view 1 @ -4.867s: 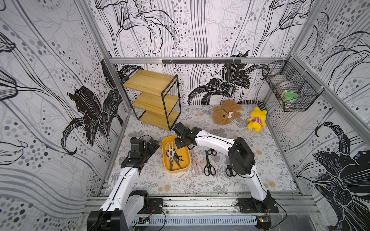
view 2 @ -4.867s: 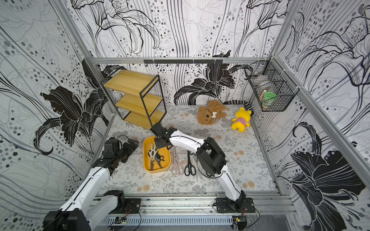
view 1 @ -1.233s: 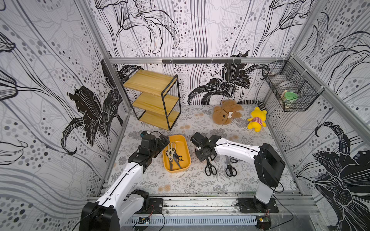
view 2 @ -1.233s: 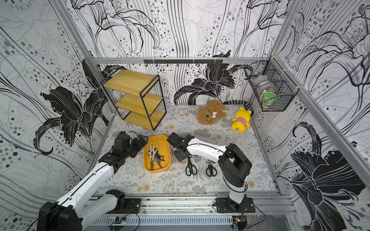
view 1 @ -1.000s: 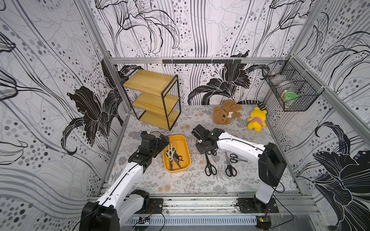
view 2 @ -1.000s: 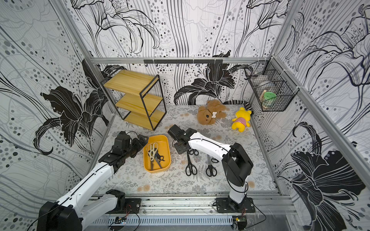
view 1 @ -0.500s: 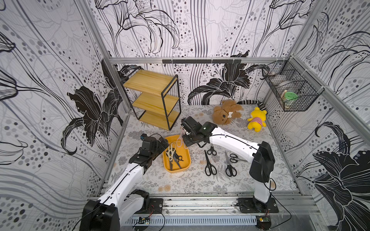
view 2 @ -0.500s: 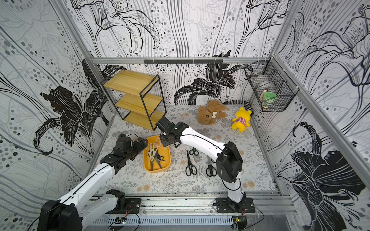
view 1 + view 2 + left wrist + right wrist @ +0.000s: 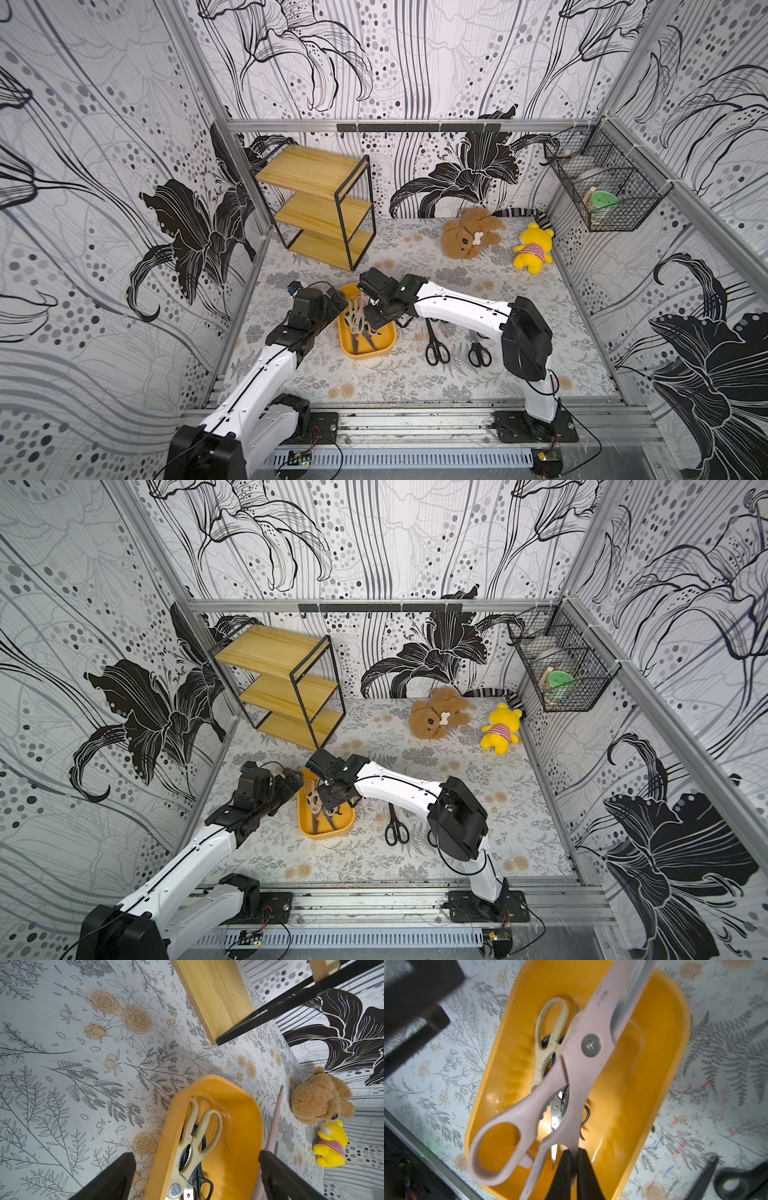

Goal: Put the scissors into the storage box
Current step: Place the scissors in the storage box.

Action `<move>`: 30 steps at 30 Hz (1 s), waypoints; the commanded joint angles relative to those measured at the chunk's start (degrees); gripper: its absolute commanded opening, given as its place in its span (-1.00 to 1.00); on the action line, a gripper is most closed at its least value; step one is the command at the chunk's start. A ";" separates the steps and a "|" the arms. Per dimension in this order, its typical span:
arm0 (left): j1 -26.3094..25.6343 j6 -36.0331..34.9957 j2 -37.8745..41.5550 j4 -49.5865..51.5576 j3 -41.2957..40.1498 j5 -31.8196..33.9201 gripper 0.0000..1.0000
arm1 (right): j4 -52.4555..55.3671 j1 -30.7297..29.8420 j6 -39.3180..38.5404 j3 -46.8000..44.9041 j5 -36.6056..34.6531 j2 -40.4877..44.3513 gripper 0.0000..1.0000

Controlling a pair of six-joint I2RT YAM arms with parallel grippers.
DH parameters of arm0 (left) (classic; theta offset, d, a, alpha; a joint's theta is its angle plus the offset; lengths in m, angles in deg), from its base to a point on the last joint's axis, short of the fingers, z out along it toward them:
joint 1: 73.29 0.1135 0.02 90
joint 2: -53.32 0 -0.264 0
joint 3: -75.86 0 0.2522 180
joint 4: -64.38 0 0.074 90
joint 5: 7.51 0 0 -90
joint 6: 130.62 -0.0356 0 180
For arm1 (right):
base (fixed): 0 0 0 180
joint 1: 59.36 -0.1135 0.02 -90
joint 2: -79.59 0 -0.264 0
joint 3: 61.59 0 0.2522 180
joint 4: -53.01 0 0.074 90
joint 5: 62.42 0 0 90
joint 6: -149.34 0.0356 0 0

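The right jaws are pinched tight on one handle of the pink scissors [image 9: 571,1068], which hang tilted over the box [image 9: 654,1064] with blades closed. Below them in the box lie cream shears [image 9: 550,1028] on top of darker pairs. The left jaws stand wide and empty just beside the box's far left corner. The box sits left of centre on the tabletop [image 9: 374,382]. A black pair [image 9: 434,345] and a second black pair [image 9: 478,353] lie to its right.

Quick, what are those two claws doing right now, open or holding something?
Left gripper: open.
Right gripper: shut on the pale pink scissors.
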 commanded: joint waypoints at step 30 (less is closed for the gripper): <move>0.36 1.16 4.00 2.39 -0.22 4.55 0.95 | -1.34 -1.16 0.50 -1.85 -0.95 -7.26 -0.73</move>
